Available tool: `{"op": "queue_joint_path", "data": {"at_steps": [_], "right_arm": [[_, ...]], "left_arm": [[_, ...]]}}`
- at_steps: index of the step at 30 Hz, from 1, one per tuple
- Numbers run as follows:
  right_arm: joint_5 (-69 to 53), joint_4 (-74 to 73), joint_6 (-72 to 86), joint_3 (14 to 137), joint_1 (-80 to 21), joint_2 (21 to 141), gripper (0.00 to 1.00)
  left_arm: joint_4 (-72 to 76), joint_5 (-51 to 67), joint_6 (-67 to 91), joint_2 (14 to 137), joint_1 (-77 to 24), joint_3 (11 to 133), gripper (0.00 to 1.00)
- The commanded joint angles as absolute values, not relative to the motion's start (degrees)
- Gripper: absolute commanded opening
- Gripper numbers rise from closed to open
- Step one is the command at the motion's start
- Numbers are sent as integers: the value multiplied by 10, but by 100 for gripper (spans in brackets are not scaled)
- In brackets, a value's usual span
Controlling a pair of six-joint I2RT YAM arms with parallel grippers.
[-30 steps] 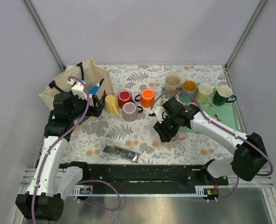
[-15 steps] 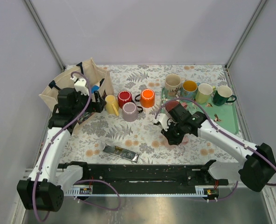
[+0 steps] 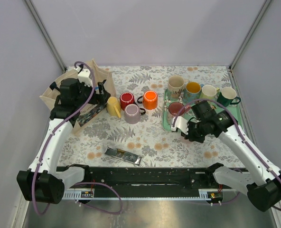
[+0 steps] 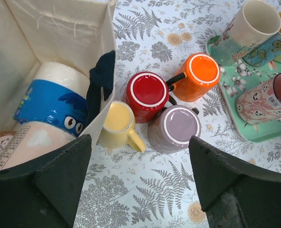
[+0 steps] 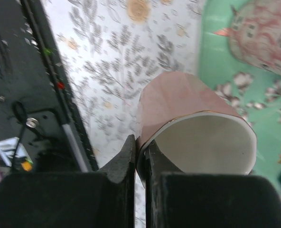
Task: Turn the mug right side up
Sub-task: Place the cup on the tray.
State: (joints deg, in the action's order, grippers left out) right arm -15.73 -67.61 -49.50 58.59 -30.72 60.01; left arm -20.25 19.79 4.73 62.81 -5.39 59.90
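Note:
My right gripper (image 5: pixel 140 156) is shut on the rim of a pink mug (image 5: pixel 178 102) with a white inside. One finger is inside the rim and one outside. The mug hangs above the table at the green tray's (image 5: pixel 211 61) near edge, its mouth facing the wrist camera. From above, the right gripper (image 3: pixel 188 132) covers most of the mug. My left gripper (image 4: pixel 140 190) (image 3: pixel 100 97) is open with nothing between its fingers, high above the bag's right edge, beside upside-down red (image 4: pixel 147 95), orange (image 4: pixel 202 71) and purple (image 4: pixel 178 126) mugs.
The green tray (image 3: pixel 233 116) holds several upright mugs (image 3: pixel 208 94) and a patterned pink mug (image 3: pixel 175 109). A yellow mug (image 3: pixel 113 106) leans by a canvas bag (image 3: pixel 60 88) of packages. A foil packet (image 3: pixel 123 155) lies near the black front rail (image 3: pixel 140 175).
My right gripper shut on the pink mug's rim, lifted it and carried it right toward the tray. My left arm reached a little farther forward, still open.

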Motion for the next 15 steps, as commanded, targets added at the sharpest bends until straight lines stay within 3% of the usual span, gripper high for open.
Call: {"op": "queue_joint_path", "data": {"at_steps": [1,7,15], "right_arm": [[-157,-718,-722,656,-223,612,0],[-186,-735,-822,740,-124,735,0],[-211,-721,-932,766,-113,825,0]], "left_arm": [[-175,197,25,640,-68,639,86],[-186,194,4,640,-79,650,86],[-214,179,-42,635,-91,664,86]]}}
